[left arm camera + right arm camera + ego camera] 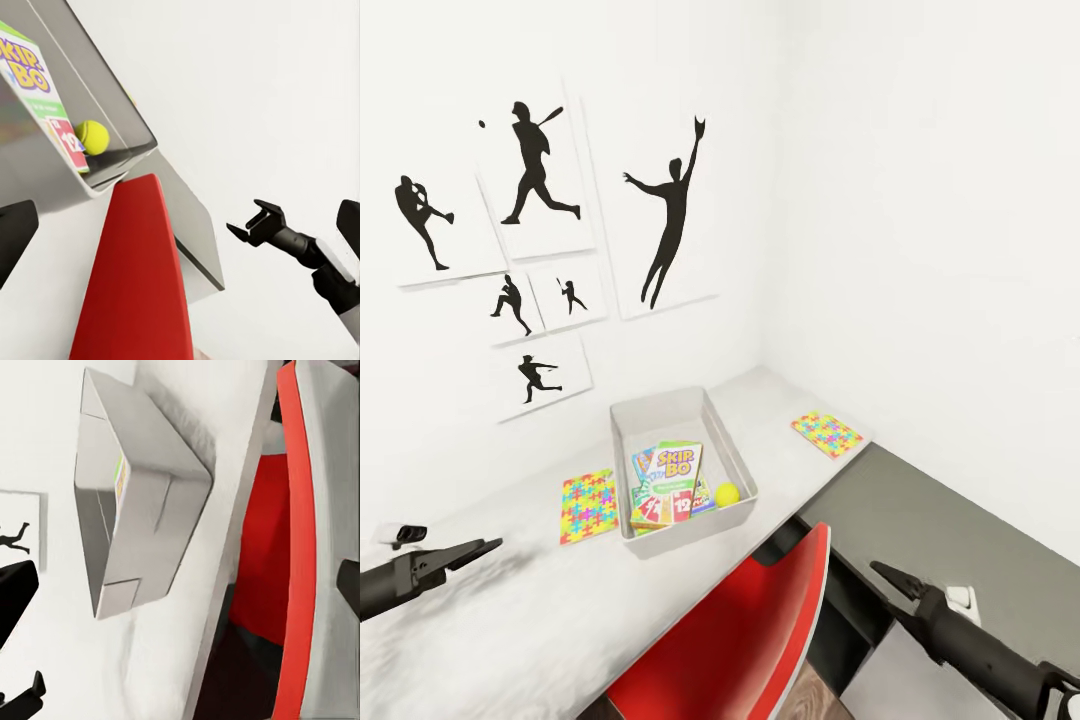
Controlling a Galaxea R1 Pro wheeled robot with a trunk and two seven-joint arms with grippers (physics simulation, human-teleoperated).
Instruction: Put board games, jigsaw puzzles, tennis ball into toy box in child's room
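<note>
The light grey toy box (622, 470) stands on the pale speckled table (540, 610) against the wall. Stacked inside it are the board games, a green Skip-Bo box (678, 468) on top, and the yellow tennis ball (727, 492) lies beside them. One jigsaw puzzle (588, 505) lies flat just left of the box, another (826, 434) to its right near the wall. My left gripper (488, 546) hovers open over the table, left of the puzzle. My right gripper (882, 574) hangs open to the right of the chair. The left wrist view shows the ball (92, 137) and box wall (112, 82).
A red chair (750, 630) is pushed against the table's front edge, between my two arms and right before the toy box. A lower dark grey cabinet top (960, 530) runs along the right wall. Black player-silhouette pictures (660, 220) hang above the table.
</note>
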